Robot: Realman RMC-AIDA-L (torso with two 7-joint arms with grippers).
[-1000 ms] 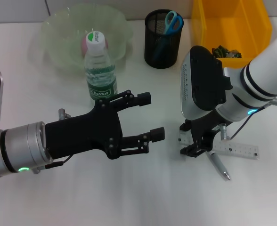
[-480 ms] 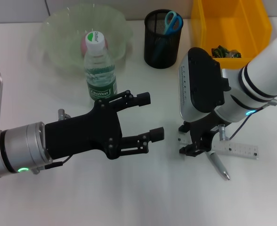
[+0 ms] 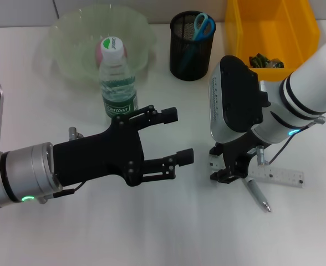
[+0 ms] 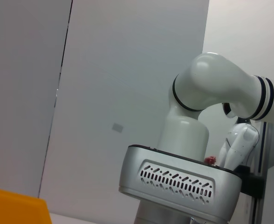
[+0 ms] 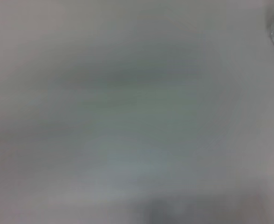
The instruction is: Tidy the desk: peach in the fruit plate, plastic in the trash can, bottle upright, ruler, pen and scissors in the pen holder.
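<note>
The left gripper [image 3: 173, 137] is held above the white tabletop [image 3: 152, 233], in front of the bottle, with its two black fingers [image 3: 164, 116] spread wide and nothing between them. The right gripper [image 3: 229, 166] is lowered onto the left end of the ruler [image 3: 279, 177]; its two fingertips are apart, on either side of the ruler's end. The ruler is seen lying flat on the tabletop, and the pen [image 3: 257, 194] lies just in front of it, angled, its upper end close to the right gripper. The bottle [image 3: 117, 77] is stood upright, just in front of the fruit plate [image 3: 69, 33]; the peach [image 3: 101, 52] is seen inside that plate, partly hidden behind the bottle's cap. The scissors [image 3: 204, 25] are set handles-up in the black mesh pen holder [image 3: 192, 47] at the back of the tabletop; the crumpled plastic [image 3: 265, 60] lies inside the yellow trash can [image 3: 274, 25] at the back right. In the left wrist view the right arm [image 4: 207, 102], a wall and a corner of the yellow trash can are shown; in the right wrist view only blurred tabletop is shown.
</note>
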